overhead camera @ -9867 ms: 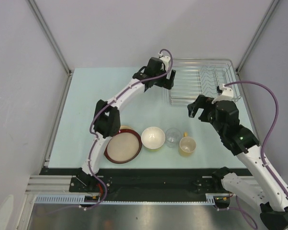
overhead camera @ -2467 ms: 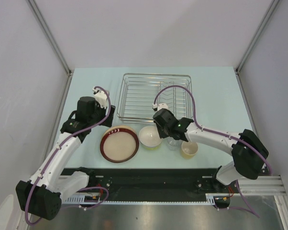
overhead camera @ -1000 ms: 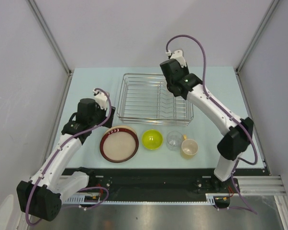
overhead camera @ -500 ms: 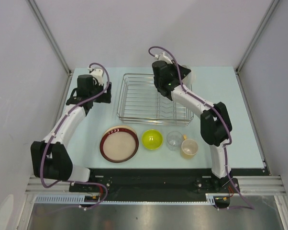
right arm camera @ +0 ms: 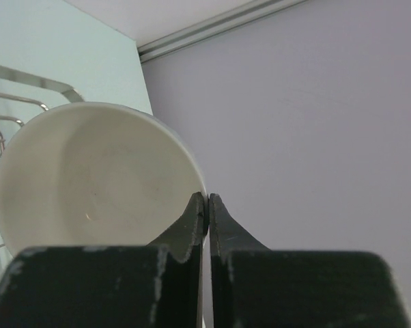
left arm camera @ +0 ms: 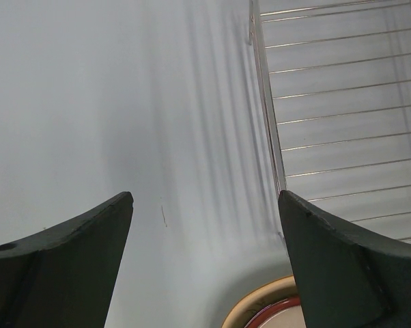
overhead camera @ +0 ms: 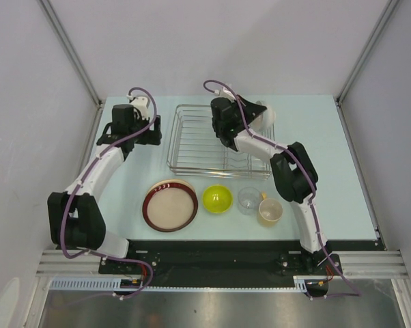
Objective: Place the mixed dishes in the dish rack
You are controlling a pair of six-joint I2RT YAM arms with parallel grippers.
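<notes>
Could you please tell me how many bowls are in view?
2. A white bowl, held at its rim by the right fingers above the rack's far right corner; a yellow bowl on the table between the plate and the glass. None seems hidden.

The overhead view is bright, even and diffuse. The pale walls (overhead camera: 192, 48) show no hot spots, and the arms cast only soft, weak shadows on the bench (overhead camera: 123, 184). The steel strip (overhead camera: 226, 311) along the near edge gives a dull sheen.

From the left wrist, faint parallel shadow streaks lie on the bench beside the dish rack (left arm camera: 342, 102), whose wires look sharp. The left claw (left arm camera: 205, 199), close to the lens, is dark and soft-edged.

From the right wrist, the white bowl (right arm camera: 89, 171) is gently shaded inside. The right claw (right arm camera: 207, 205) reads near black, and its nearest part is blurred.
</notes>
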